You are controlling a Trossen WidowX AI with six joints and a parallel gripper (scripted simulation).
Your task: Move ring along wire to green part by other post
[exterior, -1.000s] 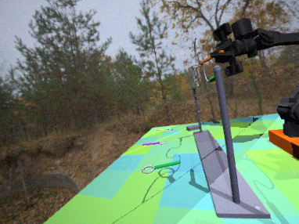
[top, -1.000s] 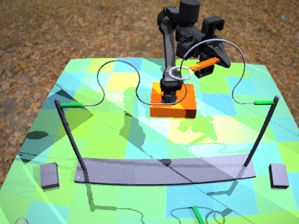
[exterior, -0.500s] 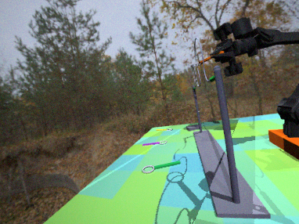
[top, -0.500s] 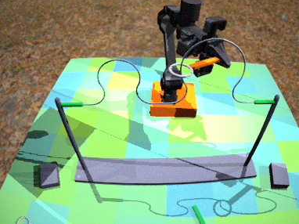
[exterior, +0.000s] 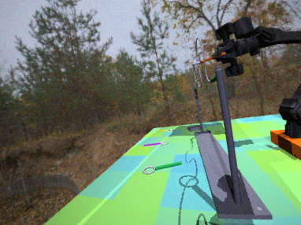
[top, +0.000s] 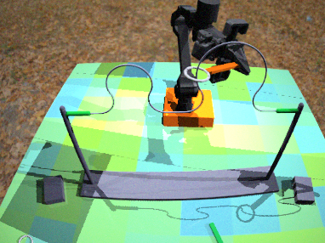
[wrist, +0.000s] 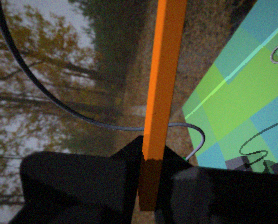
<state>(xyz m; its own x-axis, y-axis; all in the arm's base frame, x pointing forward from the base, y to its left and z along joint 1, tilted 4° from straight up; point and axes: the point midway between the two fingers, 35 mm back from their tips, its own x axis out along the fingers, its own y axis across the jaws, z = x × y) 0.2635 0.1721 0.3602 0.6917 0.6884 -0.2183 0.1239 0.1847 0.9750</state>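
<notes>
My gripper (top: 232, 65) (exterior: 221, 55) (wrist: 146, 141) is shut on the orange handle (top: 221, 68) (exterior: 209, 58) (wrist: 162, 80) and holds it high above the table, behind the middle of the wire. The pale ring (top: 196, 81) at the handle's far end sits around the thin grey wire (top: 150, 82) (wrist: 50, 102), on the rising left side of the tall right arch. I cannot tell whether ring and wire touch. The green ends (top: 78, 113) (top: 287, 110) sit at the left post (top: 76, 142) and the right post (top: 284, 142) (exterior: 226, 134).
The posts stand on a long grey base plate (top: 179, 186) (exterior: 214, 161). The arm's orange base (top: 189, 115) sits behind the wire. Two grey blocks (top: 53, 189) (top: 303, 189) flank the plate. Spare rings with a green handle (exterior: 167, 165) and a purple handle (exterior: 151, 144) lie in front.
</notes>
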